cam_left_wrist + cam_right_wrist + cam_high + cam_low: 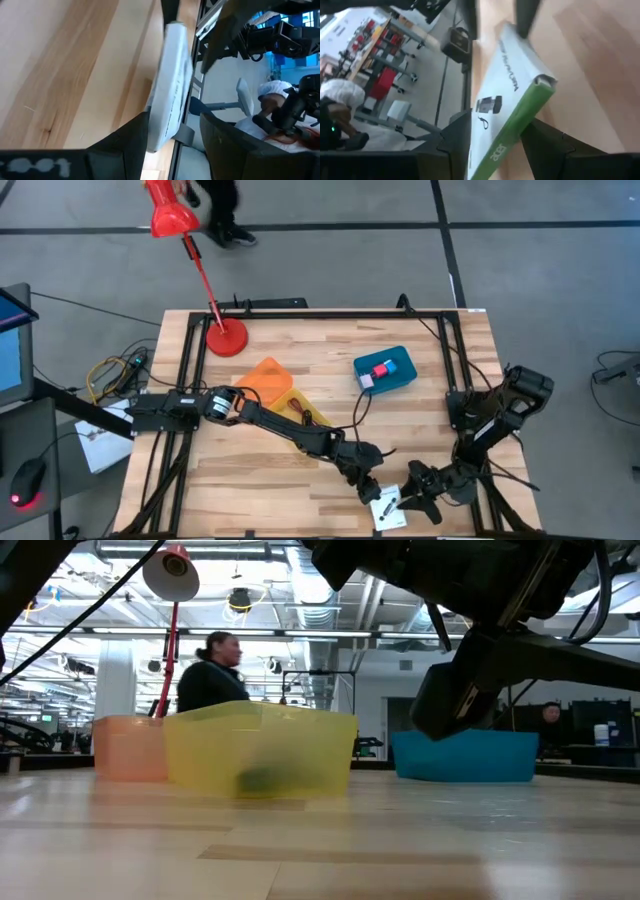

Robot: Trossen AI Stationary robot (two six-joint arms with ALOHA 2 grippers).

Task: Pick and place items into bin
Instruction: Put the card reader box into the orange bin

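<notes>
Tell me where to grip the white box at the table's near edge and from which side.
Grip the white box across its thin faces, since it is flat and slim with a green spine. Both end effectors already straddle it: the left end effector from one end, the right end effector from the opposite end, by the green spine.

Bare desk [250,480] lay open in front of the yellow bin [290,402]. Both grippers crowded the white box [387,507] at the desk's near edge, leaving no passage there. The blue bin [400,380] stood well apart.
</notes>
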